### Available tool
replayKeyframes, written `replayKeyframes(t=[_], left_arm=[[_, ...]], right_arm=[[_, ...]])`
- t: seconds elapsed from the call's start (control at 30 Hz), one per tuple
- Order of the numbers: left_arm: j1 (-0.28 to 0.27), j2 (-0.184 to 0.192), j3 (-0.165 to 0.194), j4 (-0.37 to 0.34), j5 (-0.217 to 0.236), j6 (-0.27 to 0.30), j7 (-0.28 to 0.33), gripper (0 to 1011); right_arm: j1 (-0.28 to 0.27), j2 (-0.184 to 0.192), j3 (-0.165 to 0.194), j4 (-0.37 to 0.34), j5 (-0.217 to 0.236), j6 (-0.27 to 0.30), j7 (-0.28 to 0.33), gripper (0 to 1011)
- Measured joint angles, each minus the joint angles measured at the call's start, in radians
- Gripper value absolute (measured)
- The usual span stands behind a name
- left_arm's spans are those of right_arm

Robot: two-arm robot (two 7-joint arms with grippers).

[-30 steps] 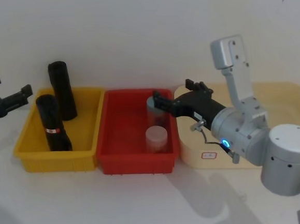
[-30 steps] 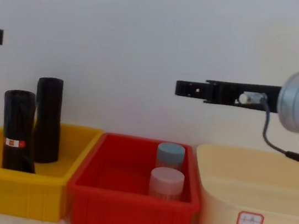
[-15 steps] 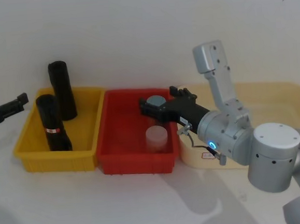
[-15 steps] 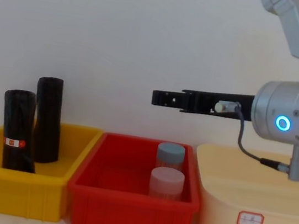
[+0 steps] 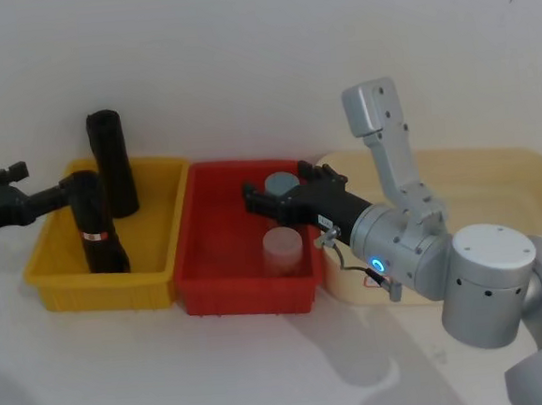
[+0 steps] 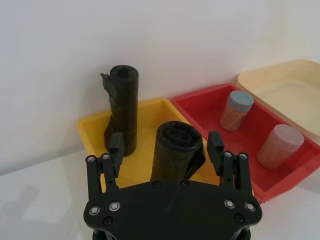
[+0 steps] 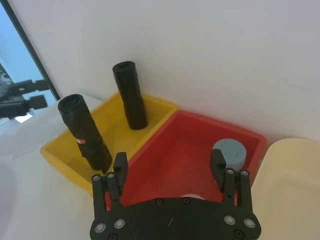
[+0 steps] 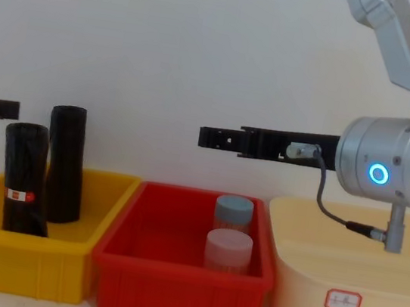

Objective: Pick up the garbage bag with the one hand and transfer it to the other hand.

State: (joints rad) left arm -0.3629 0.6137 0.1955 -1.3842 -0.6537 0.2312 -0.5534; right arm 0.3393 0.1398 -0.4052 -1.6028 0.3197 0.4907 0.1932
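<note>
The garbage bag point(image 5: 100, 255) is matt black plastic, finely creased — the yellow bin point(image 5: 100, 293) and red bin point(image 5: 245, 295) are smooth, slightly glossy plastic. The right arm's casing point(image 5: 489, 284) looks satin silver metal.

White wall point(image 5: 241, 55), white tabletop point(image 5: 172, 379), perhaps a window point(image 7: 12, 60)

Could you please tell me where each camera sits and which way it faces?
Head: high up, looking down at the yellow plastic bin and red plastic bin; both arms show.
Chest: lower, looking level across the bins; right gripper shows side-on.
Left wrist: behind the left gripper, open fingers flanking the rolled black plastic garbage bag.
Right wrist: behind the open right gripper, over the red bin.
Shared: both wrist views catch the bag.
</note>
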Motion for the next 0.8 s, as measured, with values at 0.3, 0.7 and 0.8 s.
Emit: replayKeyframes(t=[0.3,0.7,0.8], left_arm=[[-0.061,-0.032,0.041,0.086,0.013,-0.002,0.002,1002],[-0.117,-0.058,0.084,0.166,0.018,-0.020,-0.019,1001],[-0.127,-0.065,0.094,0.183,0.018,-0.034,-0.037,1002]], right_arm=[[0.001,-0.005,-0.004,0.005,0.011,-0.006,0.009,1000],[0.003,-0.006,-0.007,0.009,0.026,-0.009,0.014,999],[0.003,-0.005,-0.008,0.009,0.030,-0.010,0.015,999]])
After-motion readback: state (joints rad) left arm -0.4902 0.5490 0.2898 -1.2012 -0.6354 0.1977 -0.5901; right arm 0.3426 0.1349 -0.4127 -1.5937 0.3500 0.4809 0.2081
